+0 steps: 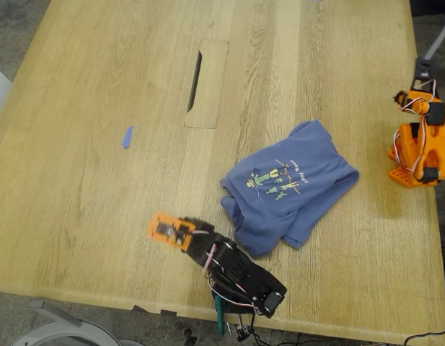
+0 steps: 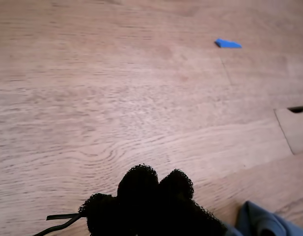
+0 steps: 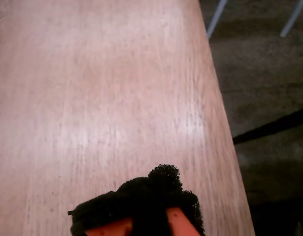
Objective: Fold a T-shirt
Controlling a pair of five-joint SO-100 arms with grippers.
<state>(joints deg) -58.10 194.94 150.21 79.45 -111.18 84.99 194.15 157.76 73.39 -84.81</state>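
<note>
- the t-shirt (image 1: pixel 291 189) lies on the worktop (image 1: pixel 78 202), right of centre in the exterior view. it is rumpled and bunched, with the chest side up.
- its cartoon print (image 1: pixel 276 180) faces up, and a sleeve or hem bunches along the edge nearest the exterior view's bottom.
- my first end effector (image 1: pixel 164 229) sits low over bare wood, towards the exterior view's left of the shirt. it is near the shirt but clear of it.
- the first wrist view shows its black fuzzy pads (image 2: pixel 141 184) pressed together with nothing between them, so it's closed and empty. a corner of the slate-blue cloth (image 2: pixel 261 221) shows just beside them.
- a small blue scrap of tape (image 1: pixel 127 137) lies well apart from the shirt, out ahead of my first end effector (image 2: pixel 156 189) on the open worktop.
- a rectangular cut-out panel (image 1: pixel 208 83) with a dark slot is set into the wood beyond the tape.
- the second arm (image 1: pixel 420 144), orange, stands folded at the exterior view's right edge, well apart from the shirt.
- my second end effector (image 3: pixel 158 189) shows as one dark clump of padding with no gap, so it's closed and holding nothing. it hangs over bare worktop near the edge, with the floor (image 3: pixel 269 98) beyond.
</note>
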